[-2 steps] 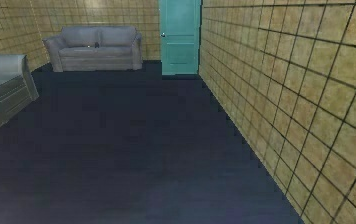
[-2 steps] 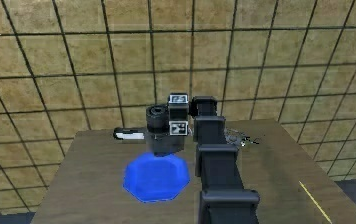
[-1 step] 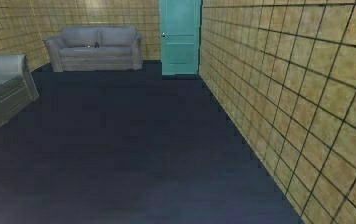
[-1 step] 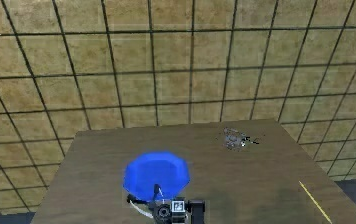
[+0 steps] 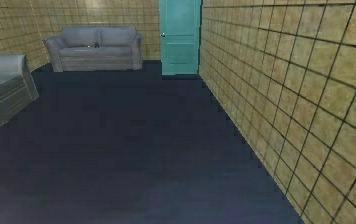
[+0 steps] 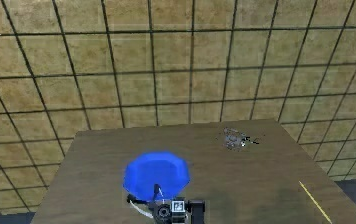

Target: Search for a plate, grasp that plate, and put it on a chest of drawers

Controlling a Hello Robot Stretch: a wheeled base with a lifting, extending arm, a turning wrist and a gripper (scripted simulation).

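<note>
- Step in hand is judged to be the grasp: a blue plate [image 6: 156,173] lies flat on a brown table [image 6: 96,165], toward six o'clock of the tabletop in the arm side view.
- The gripper [image 6: 158,198] is seen at the plate's six o'clock rim; whether it is over the plate or touching it cannot be told.
- Whether the gripper is spread or pressed together cannot be told, nor whether anything is held, as the plate lies on the table behind it.
- A small grey thing [image 6: 239,138] is placed at the plate's two o'clock, well apart; a thin yellow stick [image 6: 314,195] lies at four o'clock.
- In the forward view a sofa [image 5: 93,45] is seen at eleven o'clock, a teal door [image 5: 180,38] at twelve, an armchair [image 5: 6,90] at nine.
- Next, a firm hold on the rim is called for, then a lift straight up until the plate is clear of the table; after that a chest of drawers is to be sought by driving.
</note>
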